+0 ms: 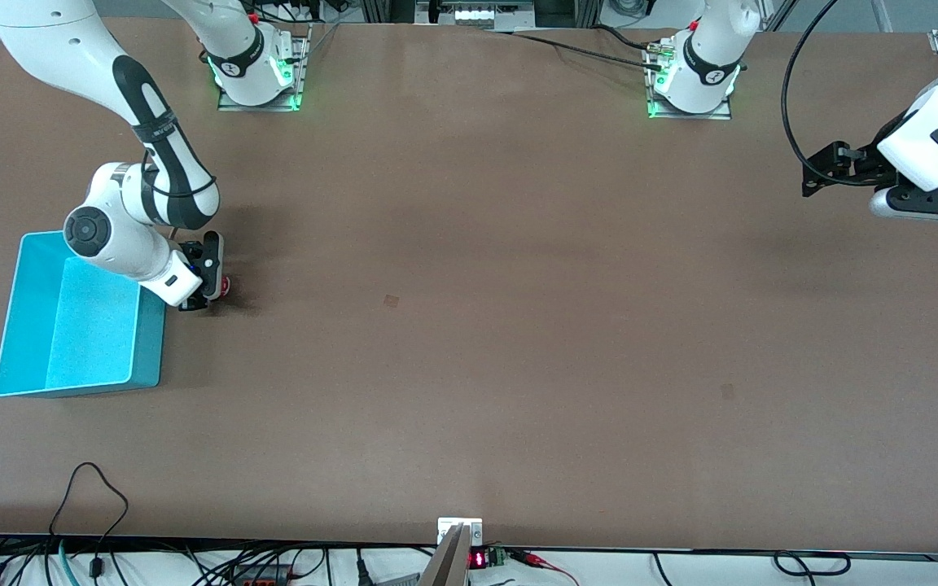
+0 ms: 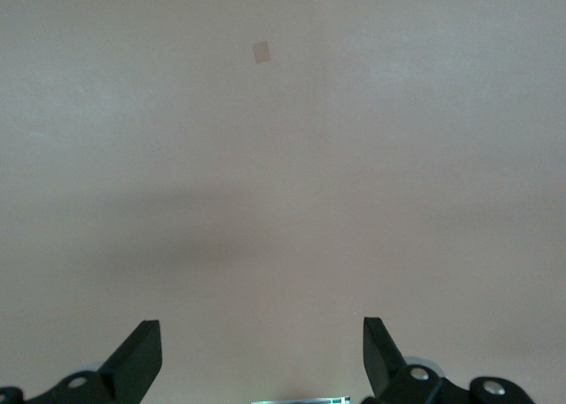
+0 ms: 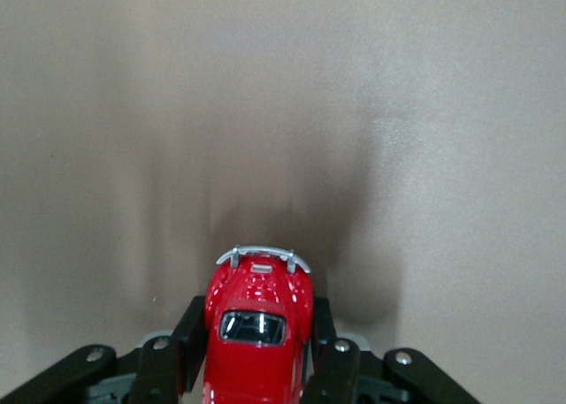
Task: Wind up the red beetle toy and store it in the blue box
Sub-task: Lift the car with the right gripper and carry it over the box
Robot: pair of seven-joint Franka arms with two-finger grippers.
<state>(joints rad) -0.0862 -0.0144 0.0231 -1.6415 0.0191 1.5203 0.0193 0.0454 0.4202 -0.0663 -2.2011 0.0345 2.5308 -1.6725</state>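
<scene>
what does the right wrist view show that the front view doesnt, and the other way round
Only the right wrist view: the red beetle toy's bumper and window, with the right gripper's fingers shut against its sides. Only the front view: the blue box beside that gripper, and the left gripper waiting open over the left arm's end of the table. Both: the toy, the right gripper, brown tabletop.

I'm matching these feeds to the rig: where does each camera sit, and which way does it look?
Front view: high across the table, facing both arm bases; shows the blue box, right gripper and left gripper.
Left wrist view: on the waiting left arm, looking at bare table past open jaws.
Right wrist view: on the right arm, looking along the red beetle toy in its jaws.
Shared: front and right wrist both show the toy.
</scene>
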